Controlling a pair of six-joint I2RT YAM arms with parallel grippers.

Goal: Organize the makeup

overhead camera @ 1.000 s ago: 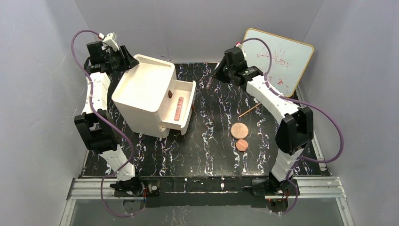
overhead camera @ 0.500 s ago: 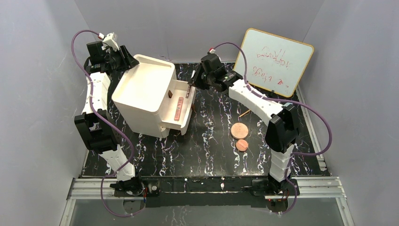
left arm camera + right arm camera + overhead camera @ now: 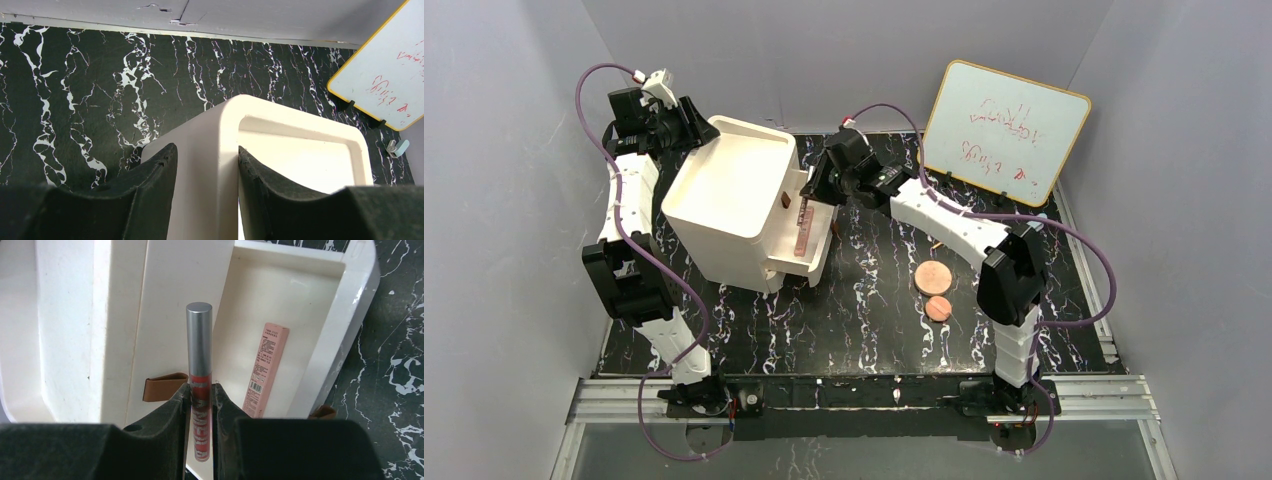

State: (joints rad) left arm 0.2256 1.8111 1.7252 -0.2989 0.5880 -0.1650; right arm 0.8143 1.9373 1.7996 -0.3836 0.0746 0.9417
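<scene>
My right gripper [image 3: 814, 192] is shut on a slim lip-gloss stick [image 3: 199, 335] with a silver cap and a red body. It holds the stick over the open drawer [image 3: 832, 192] of the white organizer [image 3: 734, 195]. A pink boxed stick [image 3: 267, 367] lies in that drawer and also shows in the top view [image 3: 802, 232]. Two copper-pink discs, the larger [image 3: 932, 276] and the smaller [image 3: 938, 308], lie on the mat at right. My left gripper [image 3: 205, 170] is shut on the organizer's back wall [image 3: 220, 135]. The square compact is out of view.
A whiteboard [image 3: 1004, 130] leans at the back right. Brown drawer knobs [image 3: 162, 388] stick out of the organizer's front. A small light-blue cylinder [image 3: 397, 147] lies near the whiteboard. The black marbled mat [image 3: 864, 320] is ringed by grey walls.
My right arm has swung left from the back centre to above the open drawer, carrying the lip-gloss stick. The left arm and the organizer have not moved.
</scene>
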